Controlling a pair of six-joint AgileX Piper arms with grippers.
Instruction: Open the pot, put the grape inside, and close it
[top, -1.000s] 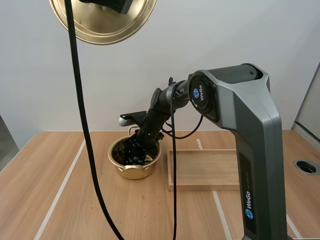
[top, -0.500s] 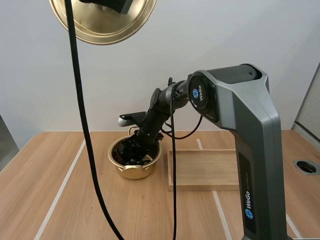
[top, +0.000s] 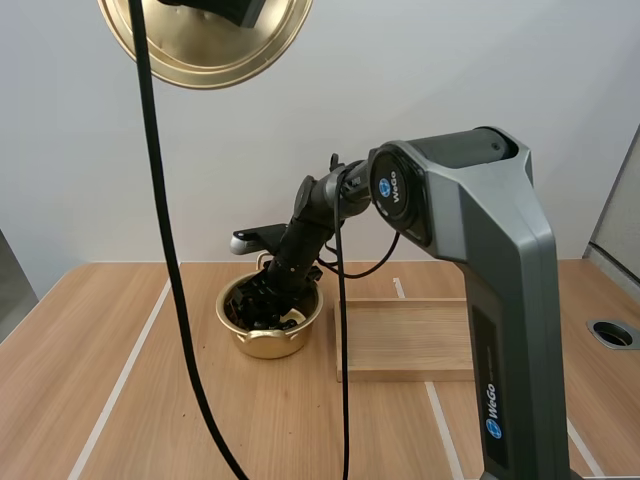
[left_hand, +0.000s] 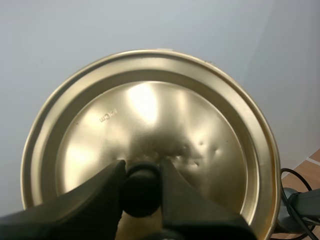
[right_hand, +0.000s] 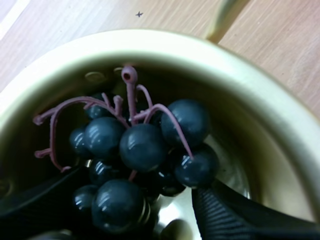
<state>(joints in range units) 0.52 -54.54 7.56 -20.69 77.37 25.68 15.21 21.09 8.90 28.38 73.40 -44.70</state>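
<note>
Table (top: 110, 400) holds one pot (top: 262, 346) of grapes (right_hand: 142, 147), one tray (top: 405, 342); one lid (left_hand: 200, 125) aloft.

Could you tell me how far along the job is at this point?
Done: lid is off, pinched by its knob in the left gripper, held high; grapes lie in the pot. In hand: right gripper, fingers apart, sits by the grapes. Left: withdraw it, then close the pot.

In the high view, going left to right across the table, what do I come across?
Round gold metal pot → shallow rectangular wooden tray → small round dark hole in the tabletop.
</note>
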